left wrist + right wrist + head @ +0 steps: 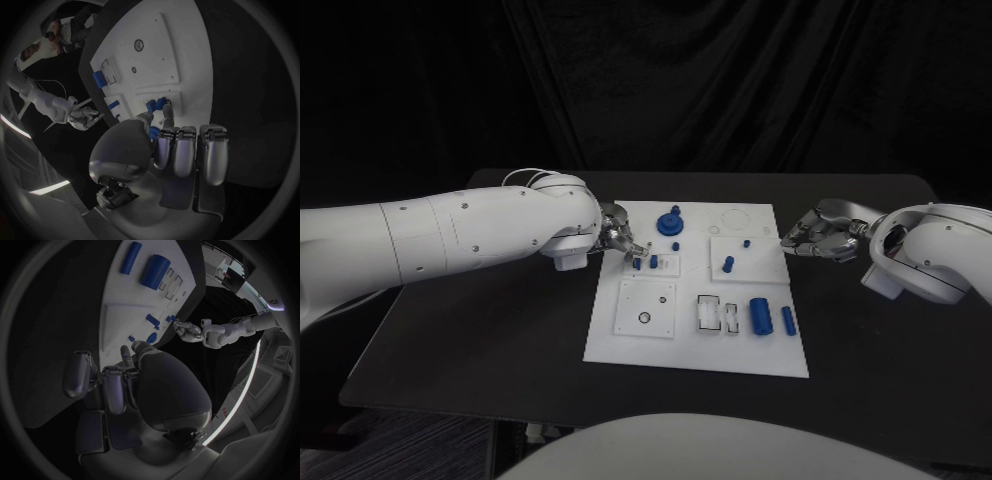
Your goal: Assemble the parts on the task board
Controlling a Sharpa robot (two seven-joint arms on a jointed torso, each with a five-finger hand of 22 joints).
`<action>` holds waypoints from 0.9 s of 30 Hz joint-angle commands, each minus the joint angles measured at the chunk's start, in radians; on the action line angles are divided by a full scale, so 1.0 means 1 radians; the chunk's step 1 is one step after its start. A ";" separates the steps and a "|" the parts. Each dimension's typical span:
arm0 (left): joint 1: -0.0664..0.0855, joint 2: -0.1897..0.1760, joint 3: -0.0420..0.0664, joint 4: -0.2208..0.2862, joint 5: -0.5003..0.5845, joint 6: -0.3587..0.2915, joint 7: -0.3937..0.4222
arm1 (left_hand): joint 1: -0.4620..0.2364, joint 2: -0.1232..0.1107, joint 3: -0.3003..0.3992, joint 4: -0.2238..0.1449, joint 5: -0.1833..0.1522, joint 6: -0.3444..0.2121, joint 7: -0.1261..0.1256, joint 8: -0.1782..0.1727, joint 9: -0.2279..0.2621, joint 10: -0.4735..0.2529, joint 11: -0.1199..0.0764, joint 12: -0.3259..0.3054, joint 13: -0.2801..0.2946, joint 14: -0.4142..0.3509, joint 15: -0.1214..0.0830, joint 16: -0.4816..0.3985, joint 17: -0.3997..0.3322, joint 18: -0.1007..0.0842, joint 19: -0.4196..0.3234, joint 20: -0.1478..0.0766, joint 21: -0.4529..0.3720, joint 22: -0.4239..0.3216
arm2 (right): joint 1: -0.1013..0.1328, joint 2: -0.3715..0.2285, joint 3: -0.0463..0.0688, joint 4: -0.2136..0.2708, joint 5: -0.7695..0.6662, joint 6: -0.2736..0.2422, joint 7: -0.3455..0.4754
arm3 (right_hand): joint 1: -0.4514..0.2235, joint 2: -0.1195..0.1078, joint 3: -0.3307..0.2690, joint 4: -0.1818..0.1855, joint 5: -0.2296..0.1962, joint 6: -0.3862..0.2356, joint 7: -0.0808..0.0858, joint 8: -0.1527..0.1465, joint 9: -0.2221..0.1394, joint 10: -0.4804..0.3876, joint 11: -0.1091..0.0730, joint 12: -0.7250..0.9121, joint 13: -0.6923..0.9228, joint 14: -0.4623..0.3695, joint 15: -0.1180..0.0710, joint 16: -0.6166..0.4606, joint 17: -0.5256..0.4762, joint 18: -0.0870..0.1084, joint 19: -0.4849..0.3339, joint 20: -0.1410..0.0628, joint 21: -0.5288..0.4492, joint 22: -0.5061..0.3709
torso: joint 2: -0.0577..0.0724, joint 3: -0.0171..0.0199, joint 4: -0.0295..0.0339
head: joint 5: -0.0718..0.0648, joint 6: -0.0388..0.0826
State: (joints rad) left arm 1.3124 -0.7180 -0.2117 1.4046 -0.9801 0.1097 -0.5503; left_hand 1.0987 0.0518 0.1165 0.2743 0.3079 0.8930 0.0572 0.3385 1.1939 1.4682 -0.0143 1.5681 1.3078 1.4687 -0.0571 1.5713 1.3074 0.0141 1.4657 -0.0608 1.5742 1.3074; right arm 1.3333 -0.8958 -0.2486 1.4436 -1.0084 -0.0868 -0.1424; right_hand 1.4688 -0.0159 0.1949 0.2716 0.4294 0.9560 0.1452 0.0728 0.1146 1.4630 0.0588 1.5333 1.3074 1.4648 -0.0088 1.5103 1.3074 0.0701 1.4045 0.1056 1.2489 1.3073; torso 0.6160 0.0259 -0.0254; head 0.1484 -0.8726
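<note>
The white task board (678, 345) lies mid-table. My left hand (620, 240) hovers over its far-left corner, fingertips just above two small blue pegs (645, 263) standing in a square plate. In the left wrist view that hand (178, 147) holds nothing between thumb and fingers, close to the pegs (157, 104). My right hand (819, 236) hangs off the board's right edge with its fingers curled in and nothing in them (115, 382). A blue round knob (671, 222) and a blue peg (728, 264) stand on the board.
A thick blue cylinder (760, 315) and a thinner one (789, 320) lie at the board's front right, beside white slotted blocks (720, 314). A square plate with a ring (646, 306) sits at the front left. Bare black table (473, 340) surrounds the board.
</note>
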 commanded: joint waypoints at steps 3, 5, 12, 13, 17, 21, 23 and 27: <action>-0.005 0.005 0.001 -0.004 0.006 0.013 0.019 | 0.011 -0.001 0.004 -0.002 0.000 -0.009 0.002 -0.004 0.001 0.102 0.007 0.002 0.263 0.098 0.004 -0.005 0.252 -0.014 0.105 0.002 -0.003 0.263 | -0.002 -0.002 0.001 0.002 -0.004 -0.010 -0.003 | 0.011 0.000 0.005 0.001 0.004 0.006 -0.001 0.001 0.000 0.037 0.005 -0.004 0.193 0.067 0.004 -0.003 0.173 0.008 -0.004 -0.002 -0.002 0.158 | 0.000 0.0003 0.0004 | -0.001 0.000; -0.005 0.006 0.001 -0.005 0.006 0.015 0.020 | 0.012 -0.001 0.005 -0.003 0.001 -0.009 0.002 -0.004 0.002 0.103 0.007 0.003 0.263 0.097 0.004 -0.006 0.251 -0.014 0.105 0.003 -0.003 0.263 | -0.003 -0.002 0.001 0.002 -0.004 -0.010 -0.003 | 0.011 0.000 0.005 0.001 0.004 0.006 -0.001 0.001 0.000 0.037 0.005 -0.004 0.193 0.067 0.004 -0.003 0.173 0.008 -0.004 -0.002 -0.002 0.158 | 0.000 0.0005 0.0002 | 0.000 0.000; -0.008 0.012 0.001 -0.010 0.006 0.023 0.020 | 0.014 0.000 0.006 -0.003 0.002 -0.009 0.002 -0.004 0.002 0.103 0.007 0.003 0.263 0.097 0.004 -0.006 0.250 -0.014 0.105 0.003 -0.003 0.263 | -0.003 -0.002 0.001 0.002 -0.004 -0.010 -0.004 | 0.011 0.000 0.007 0.001 0.005 0.006 -0.001 0.001 0.001 0.036 0.005 -0.004 0.192 0.067 0.004 -0.004 0.173 0.009 -0.005 -0.002 -0.004 0.158 | 0.000 0.0003 0.0001 | -0.001 0.000; -0.009 0.013 0.001 -0.011 0.006 0.024 0.019 | 0.014 0.000 0.006 -0.003 0.002 -0.009 0.002 -0.004 0.002 0.103 0.007 0.003 0.263 0.097 0.004 -0.006 0.250 -0.014 0.105 0.003 -0.003 0.263 | -0.003 -0.001 0.001 0.002 -0.004 -0.010 -0.004 | 0.011 0.000 0.007 0.001 0.005 0.006 -0.001 0.001 0.001 0.036 0.005 -0.004 0.192 0.067 0.004 -0.004 0.173 0.009 -0.005 -0.002 -0.004 0.158 | 0.000 0.0003 0.0002 | -0.001 0.000; -0.011 0.016 0.001 -0.014 0.006 0.024 0.020 | 0.016 0.001 0.008 -0.004 0.005 -0.010 0.002 -0.004 0.002 0.102 0.007 0.002 0.263 0.097 0.004 -0.006 0.250 -0.014 0.105 0.003 -0.003 0.263 | -0.003 -0.001 0.001 0.002 -0.004 -0.009 -0.004 | 0.011 0.000 0.007 0.001 0.005 0.006 -0.001 0.001 0.001 0.036 0.005 -0.004 0.192 0.067 0.004 -0.004 0.173 0.009 -0.005 -0.002 -0.004 0.158 | 0.000 0.0000 0.0007 | -0.002 0.000; -0.012 0.018 0.001 -0.016 0.006 0.025 0.020 | 0.019 0.001 0.010 -0.004 0.007 -0.010 0.002 -0.004 0.003 0.102 0.007 0.002 0.263 0.097 0.004 -0.006 0.250 -0.014 0.105 0.003 -0.003 0.263 | -0.003 0.000 0.001 0.002 -0.004 -0.009 -0.004 | 0.011 0.000 0.007 0.001 0.005 0.006 -0.001 0.001 0.001 0.036 0.005 -0.004 0.192 0.067 0.004 -0.004 0.173 0.009 -0.005 -0.002 -0.004 0.158 | -0.001 0.0005 -0.0006 | -0.001 0.000; -0.013 0.018 0.001 -0.017 0.006 0.026 0.020 | 0.022 0.002 0.012 -0.005 0.011 -0.011 0.002 -0.004 0.003 0.101 0.007 0.002 0.262 0.097 0.004 -0.007 0.249 -0.014 0.105 0.003 -0.003 0.263 | -0.003 0.000 0.001 0.002 -0.004 -0.008 -0.004 | 0.011 0.000 0.007 0.001 0.005 0.006 -0.001 0.001 0.001 0.036 0.005 -0.004 0.192 0.067 0.004 -0.004 0.173 0.009 -0.005 -0.002 -0.004 0.158 | -0.001 0.0006 -0.0005 | -0.001 0.000; -0.014 0.019 0.001 -0.017 0.006 0.030 0.018 | 0.027 0.002 0.016 -0.005 0.020 -0.012 0.002 -0.004 0.003 0.100 0.008 0.001 0.261 0.096 0.005 -0.008 0.246 -0.014 0.105 0.003 -0.003 0.263 | -0.003 0.000 0.001 0.002 -0.004 -0.008 -0.005 | 0.011 0.000 0.007 0.001 0.005 0.006 -0.001 0.001 0.001 0.036 0.005 -0.004 0.192 0.067 0.004 -0.004 0.173 0.009 -0.005 -0.002 -0.004 0.158 | 0.000 0.0007 0.0001 | 0.000 0.000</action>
State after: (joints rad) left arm 1.3009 -0.7012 -0.2117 1.3867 -0.9799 0.1240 -0.5461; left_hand 1.1144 0.0518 0.1263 0.2702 0.3253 0.8894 0.0608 0.3385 1.1963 1.4682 -0.0142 1.5681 1.3078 1.4686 -0.0570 1.5672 1.3074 0.0140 1.4657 -0.0608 1.5742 1.3074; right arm 1.3332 -0.8957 -0.2486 1.4439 -1.0084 -0.0869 -0.1424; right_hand 1.4688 -0.0159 0.1949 0.2716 0.4293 0.9559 0.1452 0.0728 0.1146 1.4630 0.0588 1.5333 1.3074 1.4648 -0.0088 1.5104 1.3074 0.0701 1.4045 0.1056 1.2489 1.3073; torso 0.6152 0.0263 -0.0252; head 0.1472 -0.8726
